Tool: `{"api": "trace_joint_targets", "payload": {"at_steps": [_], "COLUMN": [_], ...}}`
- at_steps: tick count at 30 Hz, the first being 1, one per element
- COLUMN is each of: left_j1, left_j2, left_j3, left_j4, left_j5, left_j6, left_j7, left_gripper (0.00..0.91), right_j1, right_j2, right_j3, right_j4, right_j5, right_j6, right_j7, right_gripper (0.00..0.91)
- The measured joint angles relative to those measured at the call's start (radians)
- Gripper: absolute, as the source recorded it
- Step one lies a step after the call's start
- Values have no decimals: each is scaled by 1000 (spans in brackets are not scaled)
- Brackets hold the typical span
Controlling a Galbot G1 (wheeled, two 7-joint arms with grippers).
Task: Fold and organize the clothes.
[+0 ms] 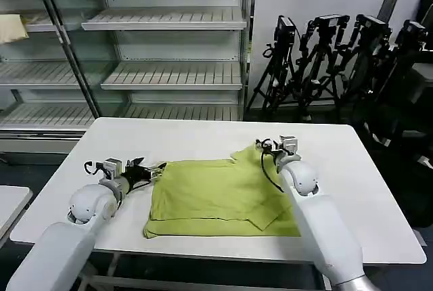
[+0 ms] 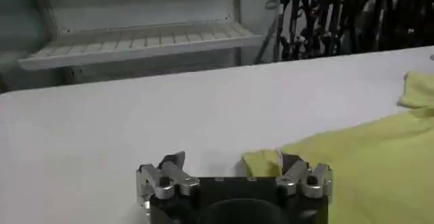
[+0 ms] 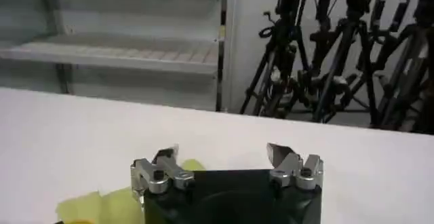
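A plain lime yellow-green soft fabric T-shirt lies on a white rectangular table. At ten o'clock, white wire shelving holds a pale cream folded cloth. At two o'clock stand black tripods.

A lab or test studio staged as a shop is suggested: empty white retail display shelving is set along the back wall, a cluster of black camera tripods is stored beside it, and a plain white table is placed in front.
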Motion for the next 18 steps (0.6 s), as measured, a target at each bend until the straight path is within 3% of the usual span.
{"api": "trace_joint_targets", "payload": {"at_steps": [8, 9, 10, 11, 12, 13, 18], "left_j1": [-20, -21, -21, -21, -21, -21, -19], "left_j2": [-11, -13, -15, -16, -18, -19, -27], "left_j3": [17, 19, 21, 23, 24, 25, 28], "left_j4": [28, 32, 36, 38, 40, 41, 48], "left_j5": [-4, -4, -3, -2, -1, 0, 6], "left_j6": [0, 0, 0, 0, 0, 0, -2], "left_j7": [5, 3, -1, -3, -5, -7, -12], "left_gripper": [907, 907, 836, 322, 131, 10, 10], "right_j1": [9, 9, 9, 10, 12, 14, 19], "right_j2": [15, 16, 16, 17, 18, 20, 28], "right_j3": [-8, -9, -9, -9, -9, -8, -7], "right_j4": [-40, -43, -45, -49, -53, -57, -74], "right_j5": [-5, -5, -5, -4, -3, -1, 13], "right_j6": [-1, -1, -2, -2, -2, -2, -2], "right_j7": [-8, -8, -8, -9, -10, -11, -18], "right_gripper": [907, 867, 715, 202, 60, 0, 0]}}
